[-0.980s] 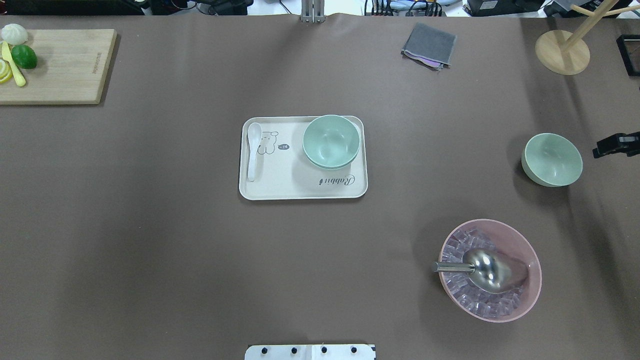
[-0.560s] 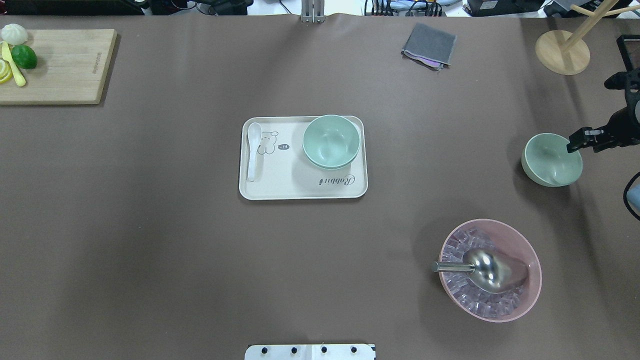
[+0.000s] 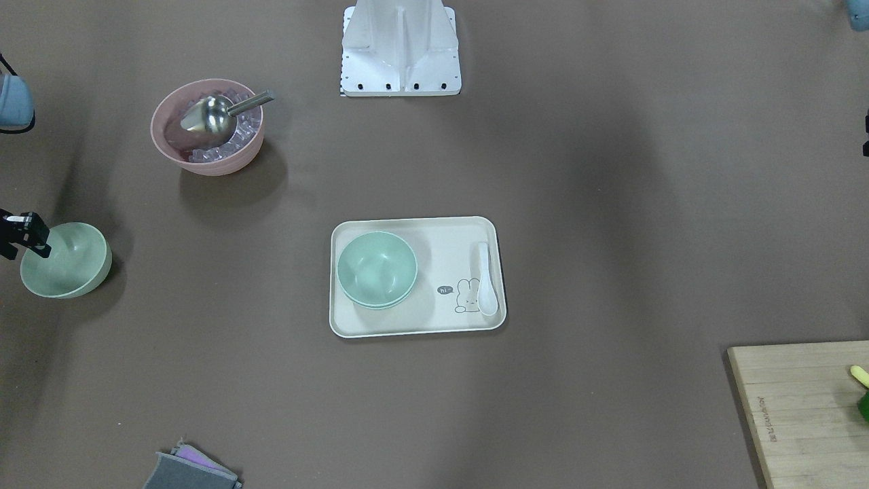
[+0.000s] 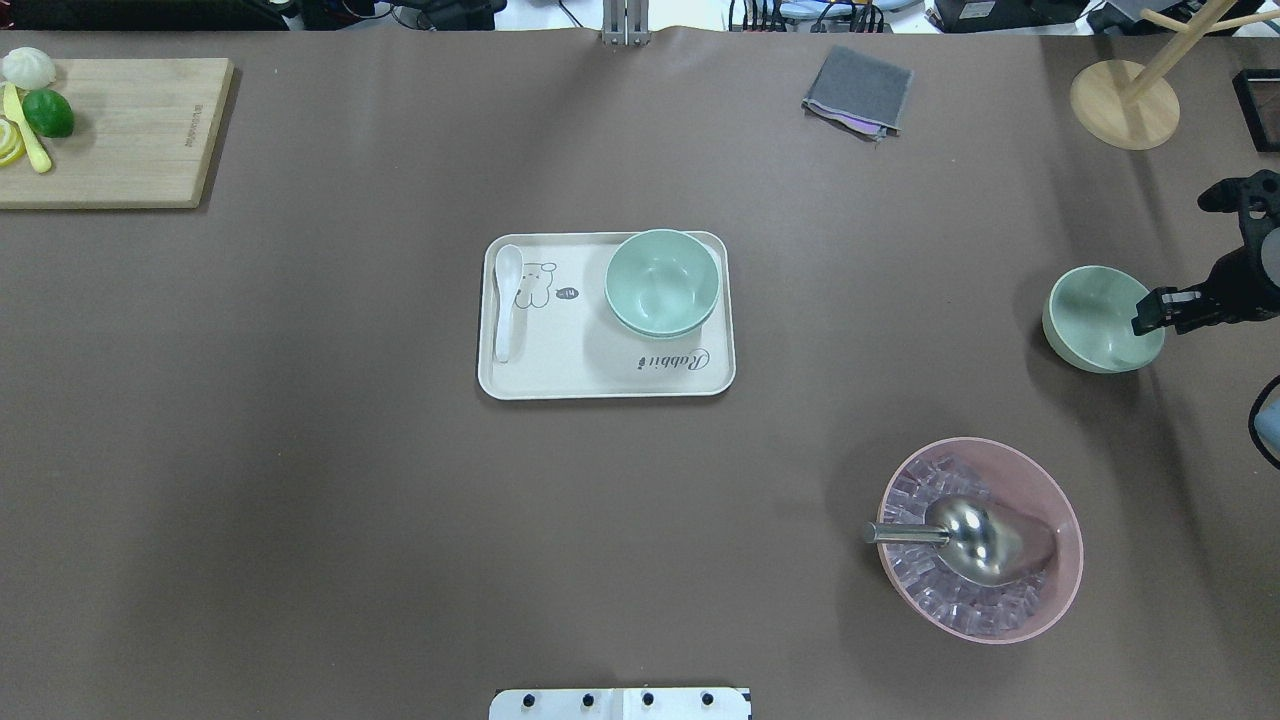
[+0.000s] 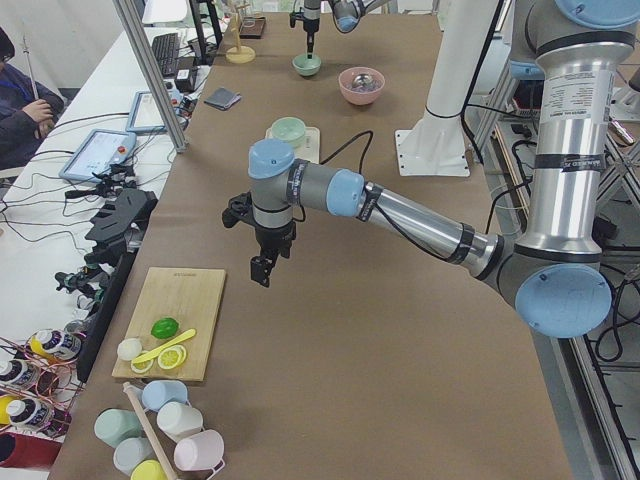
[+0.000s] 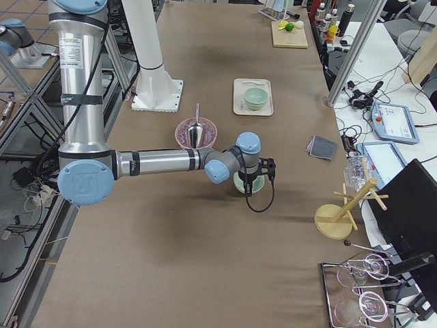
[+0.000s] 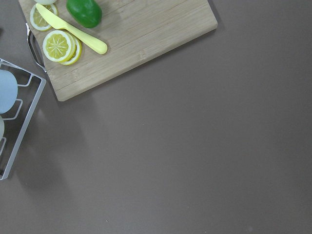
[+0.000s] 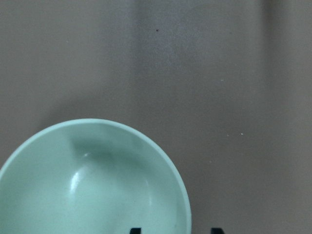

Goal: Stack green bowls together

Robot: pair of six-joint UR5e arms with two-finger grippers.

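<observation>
Two green bowls [image 4: 662, 282] sit nested on the cream tray [image 4: 560, 375] at mid-table, also seen in the front-facing view [image 3: 377, 269]. A third green bowl [image 4: 1095, 318] stands alone far right, upright on the table. My right gripper [image 4: 1150, 312] is open at that bowl's right rim. In the right wrist view the bowl [image 8: 92, 185] fills the lower left, and the two dark fingertips [image 8: 135, 230] straddle its rim. My left gripper [image 5: 262, 270] hangs above the table near the cutting board; it is open.
A pink bowl [image 4: 980, 540] with ice cubes and a metal scoop stands in front of the lone bowl. A white spoon [image 4: 506, 300] lies on the tray. A grey cloth [image 4: 858, 90], a wooden stand [image 4: 1125, 105] and a cutting board [image 4: 130, 135] line the far side.
My right gripper came in from the right edge to the lone bowl's right rim and now sits slightly lower. The bowls have not moved.
</observation>
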